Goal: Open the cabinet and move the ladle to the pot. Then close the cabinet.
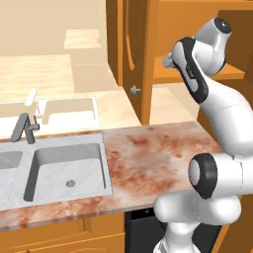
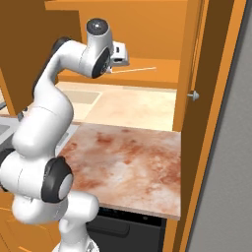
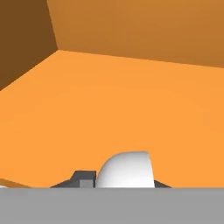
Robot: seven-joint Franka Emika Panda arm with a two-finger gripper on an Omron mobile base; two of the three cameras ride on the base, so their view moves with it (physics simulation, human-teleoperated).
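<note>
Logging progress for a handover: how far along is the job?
Done: the cabinet stands open. In hand: the gripper is shut on the ladle, low over the shelf. Left: carrying it to the pot, then shutting the doors.

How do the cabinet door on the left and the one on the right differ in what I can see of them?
The left cabinet door shows its arched raised panel, in shadow; the right cabinet door shows mainly its thin edge. The left door's knob sits low on its free edge, facing the sink; the right door's knob points away from the shelf. Both are orange-brown wood, open, with a small silver knob.
</note>
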